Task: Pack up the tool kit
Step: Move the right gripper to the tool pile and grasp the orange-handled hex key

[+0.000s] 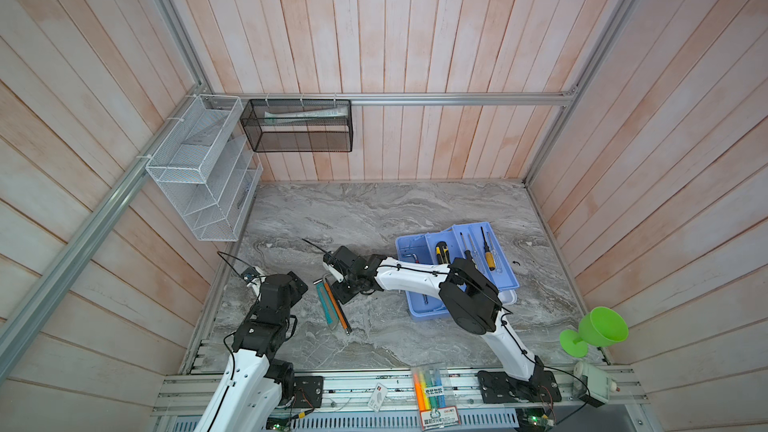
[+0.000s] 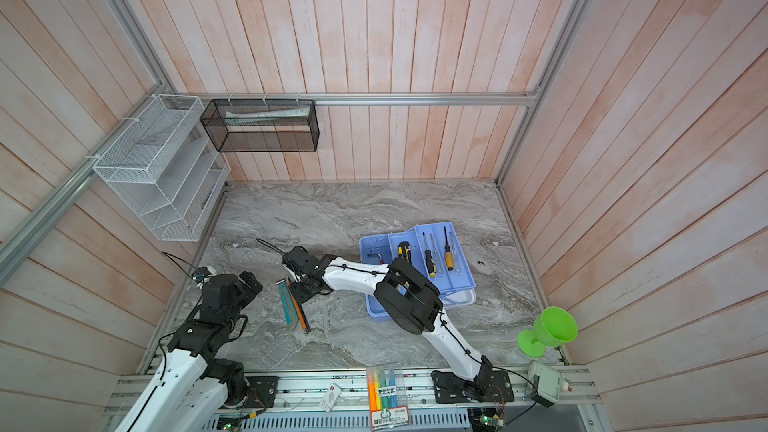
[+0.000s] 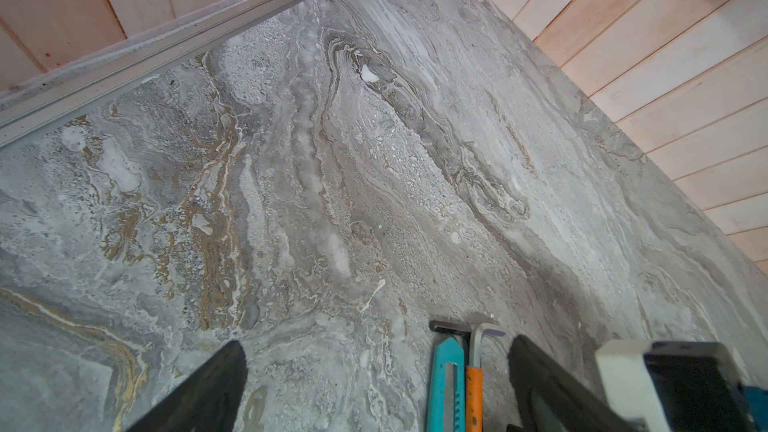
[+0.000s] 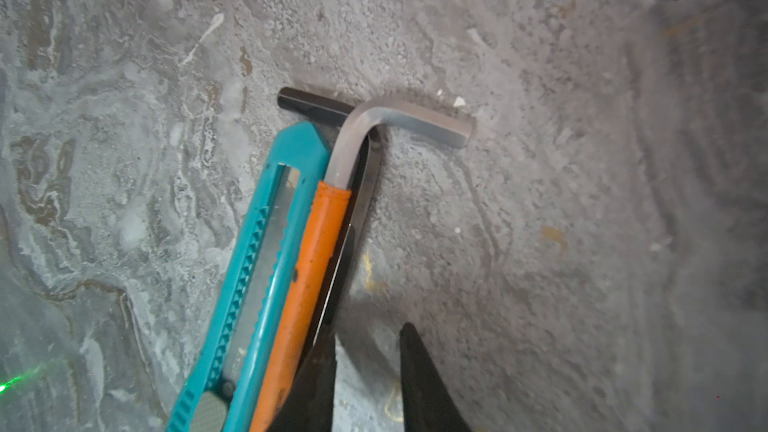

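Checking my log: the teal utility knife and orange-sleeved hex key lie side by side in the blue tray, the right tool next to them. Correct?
Not in the blue tray. The teal utility knife and orange-sleeved hex key lie side by side on the marble table, as the right wrist view shows; the right tool is next to them.

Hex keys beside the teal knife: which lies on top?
The silver L-shaped hex key with the orange sleeve; its bend crosses over the bare black metal hex key.
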Motion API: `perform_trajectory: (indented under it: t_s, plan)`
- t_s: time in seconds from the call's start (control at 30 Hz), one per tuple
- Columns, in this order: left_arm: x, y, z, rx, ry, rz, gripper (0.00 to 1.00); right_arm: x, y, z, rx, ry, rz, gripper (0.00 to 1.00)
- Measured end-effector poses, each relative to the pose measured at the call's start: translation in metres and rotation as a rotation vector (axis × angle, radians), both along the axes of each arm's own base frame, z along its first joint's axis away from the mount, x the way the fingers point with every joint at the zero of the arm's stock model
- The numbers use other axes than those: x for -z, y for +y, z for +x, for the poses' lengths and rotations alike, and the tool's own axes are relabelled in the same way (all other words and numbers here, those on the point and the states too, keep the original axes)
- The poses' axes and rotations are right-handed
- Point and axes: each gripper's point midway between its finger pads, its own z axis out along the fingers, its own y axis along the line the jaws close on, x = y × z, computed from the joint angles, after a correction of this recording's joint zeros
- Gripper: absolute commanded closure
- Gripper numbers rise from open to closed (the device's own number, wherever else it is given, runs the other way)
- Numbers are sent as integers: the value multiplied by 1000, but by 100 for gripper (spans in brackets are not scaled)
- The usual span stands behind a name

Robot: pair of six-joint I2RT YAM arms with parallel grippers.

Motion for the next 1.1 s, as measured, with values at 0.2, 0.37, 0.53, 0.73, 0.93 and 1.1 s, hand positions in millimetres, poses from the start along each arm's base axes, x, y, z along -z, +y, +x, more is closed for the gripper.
perform_trajectory:
  t_s: [0.2,0.37,0.53,0.73,0.93,1.1]
  plan:
    - [0,0,0,0,1,0,0,0,-1,1,4,-8,-7,73]
    - [0,0,0,0,1,0,0,-6,-1,-1,3,-18,-6,73]
    - [0,0,0,0,1,0,0,-20,4,-5,-5,-38,15,73]
    - [0,0,0,0,-1,0,0,-24,13,-7,-15,-45,20,73]
    - [-2,0,0,0,-12,-2,0,-21,22,-2,-20,-69,7,73]
    - [-3,0,0,-2,-13,-2,0,-8,20,-2,-17,-80,-39,73]
